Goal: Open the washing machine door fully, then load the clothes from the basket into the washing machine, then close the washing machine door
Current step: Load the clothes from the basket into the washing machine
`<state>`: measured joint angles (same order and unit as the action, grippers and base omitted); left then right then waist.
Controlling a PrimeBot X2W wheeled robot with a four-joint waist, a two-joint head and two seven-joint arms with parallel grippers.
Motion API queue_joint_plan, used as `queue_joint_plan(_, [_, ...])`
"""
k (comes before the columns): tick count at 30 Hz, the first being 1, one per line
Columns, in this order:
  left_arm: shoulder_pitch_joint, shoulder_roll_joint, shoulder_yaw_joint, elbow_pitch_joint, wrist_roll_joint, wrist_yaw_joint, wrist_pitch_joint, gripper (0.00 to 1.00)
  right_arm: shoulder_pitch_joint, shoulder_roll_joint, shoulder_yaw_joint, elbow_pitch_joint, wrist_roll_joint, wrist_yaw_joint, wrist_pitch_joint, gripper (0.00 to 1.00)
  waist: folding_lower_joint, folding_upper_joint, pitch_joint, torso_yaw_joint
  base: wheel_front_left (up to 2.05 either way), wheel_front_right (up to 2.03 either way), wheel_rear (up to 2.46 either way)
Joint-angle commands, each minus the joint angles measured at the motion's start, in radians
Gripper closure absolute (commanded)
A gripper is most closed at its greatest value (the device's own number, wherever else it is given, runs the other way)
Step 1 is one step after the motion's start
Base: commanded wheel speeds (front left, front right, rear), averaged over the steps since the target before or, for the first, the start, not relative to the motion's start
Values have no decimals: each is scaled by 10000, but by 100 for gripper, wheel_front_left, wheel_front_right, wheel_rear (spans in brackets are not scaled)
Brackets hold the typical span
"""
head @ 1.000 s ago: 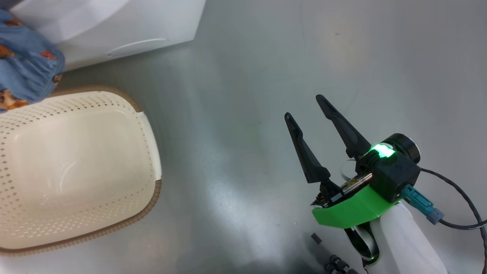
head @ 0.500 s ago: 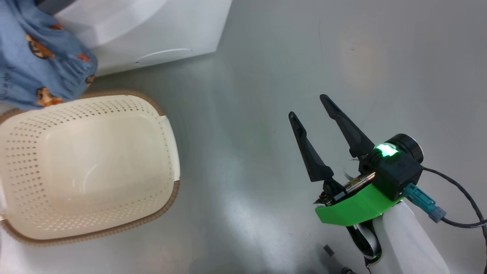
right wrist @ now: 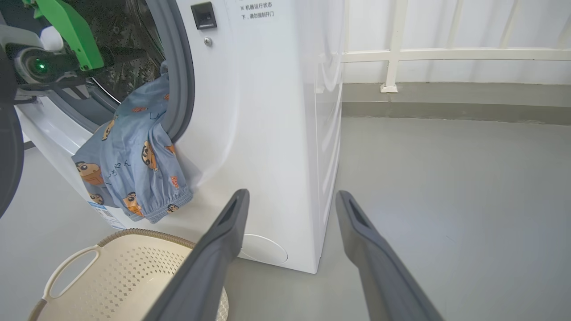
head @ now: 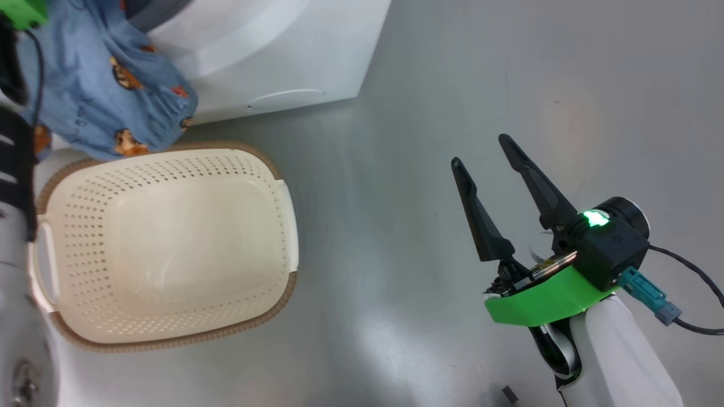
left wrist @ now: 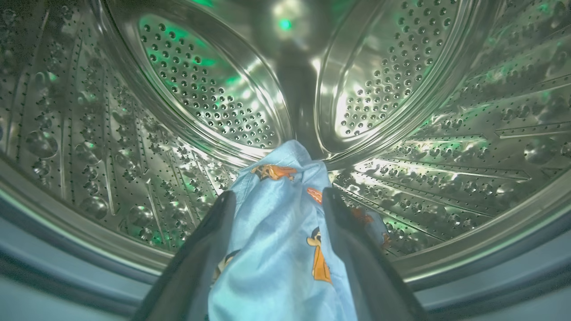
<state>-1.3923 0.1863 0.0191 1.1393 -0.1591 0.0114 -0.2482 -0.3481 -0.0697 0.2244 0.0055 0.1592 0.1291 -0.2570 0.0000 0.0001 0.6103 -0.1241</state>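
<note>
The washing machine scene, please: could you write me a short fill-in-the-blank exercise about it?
1. The basket on the floor is ____.
2. The clothes hang partly out of the ____.
3. The left gripper reaches into the steel ____.
4. The jaws of the right gripper stand open and hold ____.
Missing words: empty; washing machine; drum; nothing.

basket (right wrist: 134,272) cut by edge, label (right wrist: 103,213) unreadable

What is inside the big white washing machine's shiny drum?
One end of a light-blue cartoon-print garment pokes into the perforated steel drum, between the left gripper's dark fingers. The drum floor beneath the cloth is hidden.
</note>
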Motion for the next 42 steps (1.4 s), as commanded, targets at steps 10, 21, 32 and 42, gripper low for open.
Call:
queue_joint_plan(10, [2024,-119,203,-2129,-370,-219,-133,0,486,-78,-294,-260,-100,16,-48,0,0,-1,-618,671,0,0,0])
queue_joint_plan(21, [4865,-617,316,-4845,-600,-510,-134,0,761,-216,-582,-330,-153,16,-48,0,0,-1,-980,1069,0,0,0])
queue_joint_plan(32, [7901,-1063,305,-7749,-787,-682,-135,0,945,-365,-635,-311,-98,16,-48,0,0,-1,-1332,1282,0,0,0])
queue_joint_plan(42, [10087,-1259,403,-9462,-838,-697,-135,0,1180,-481,-760,-296,-99,16,-48,0,0,-1,-1580,1509,0,0,0])
